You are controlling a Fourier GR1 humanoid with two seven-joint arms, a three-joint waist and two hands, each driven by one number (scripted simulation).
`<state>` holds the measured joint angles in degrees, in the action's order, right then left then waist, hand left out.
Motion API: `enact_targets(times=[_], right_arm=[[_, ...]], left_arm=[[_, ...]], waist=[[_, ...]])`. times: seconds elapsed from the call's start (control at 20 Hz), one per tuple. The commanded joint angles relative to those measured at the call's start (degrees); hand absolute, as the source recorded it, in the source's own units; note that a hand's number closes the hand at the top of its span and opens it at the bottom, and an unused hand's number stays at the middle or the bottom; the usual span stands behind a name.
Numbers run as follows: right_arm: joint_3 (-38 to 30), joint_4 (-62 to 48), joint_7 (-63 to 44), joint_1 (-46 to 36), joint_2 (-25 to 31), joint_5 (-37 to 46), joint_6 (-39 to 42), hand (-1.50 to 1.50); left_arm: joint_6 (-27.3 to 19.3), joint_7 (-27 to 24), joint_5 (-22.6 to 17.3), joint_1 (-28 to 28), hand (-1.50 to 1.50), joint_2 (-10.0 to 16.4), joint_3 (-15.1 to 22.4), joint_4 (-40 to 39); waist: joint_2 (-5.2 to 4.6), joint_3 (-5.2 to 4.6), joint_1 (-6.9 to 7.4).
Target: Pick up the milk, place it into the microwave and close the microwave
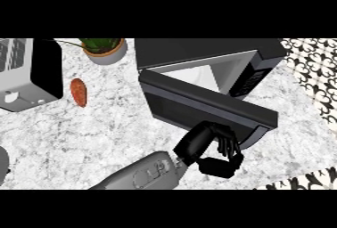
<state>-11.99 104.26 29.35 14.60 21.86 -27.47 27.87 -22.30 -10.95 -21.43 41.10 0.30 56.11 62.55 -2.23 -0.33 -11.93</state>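
Looks steeply down on a white-and-grey marbled table (99, 133). Nearest, below the microwave (197, 51): a grey forearm coming in from the lower edge and slanting up to the right, ending in the black left hand (197, 143). Fingers curled inward, with nothing seen in their grasp, touching the lower edge of the microwave door (191, 104) toward its free end. Door swung partway out from its hinge on the microwave's left side, dark window panel facing the viewer. Behind the door, only a slice of pale inner wall on show. No sight of the milk; cannot tell whether inside the microwave, since the door hides most of the cavity. Control panel (252, 81) on the microwave's right side. Well to the left of the microwave, a reddish-brown oblong food item (79, 92) flat on the table. Further left, a silver and black toaster (30, 71). Farthest back, just left of the microwave's top, a small potted plant (104, 48) in a round pot.
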Motion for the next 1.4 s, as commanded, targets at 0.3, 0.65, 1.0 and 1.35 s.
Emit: enact_targets(times=[0.3,0.65,1.0,1.35], right_arm=[[-0.22,3.4,-2.37,-2.2,3.29,-3.79,2.53,-1.5],[0.05,3.8,-4.9,-4.37,5.51,-6.65,3.51,-1.5],[-0.68,4.15,-6.23,-5.62,7.8,-9.14,4.71,-1.5],[-2.17,3.99,-8.04,-7.3,10.39,-10.82,4.46,-1.5]], left_arm=[[-3.13,-2.98,-7.94,9.79,1.5,-0.3,-3.42,-5.11],[-3.65,-3.09,-12.3,16.03,1.5,-0.29,-5.73,-8.97],[-5.19,-3.89,-15.12,20.64,1.5,-0.29,-6.94,-12.9],[-6.36,-4.21,-17.07,24.17,1.5,-0.22,-7.72,-16.42]], waist=[[-1.21,0.13,-6.57],[-2.4,0.23,-8.24],[-3.05,0.43,-11.01],[-3.52,0.43,-12.92]])
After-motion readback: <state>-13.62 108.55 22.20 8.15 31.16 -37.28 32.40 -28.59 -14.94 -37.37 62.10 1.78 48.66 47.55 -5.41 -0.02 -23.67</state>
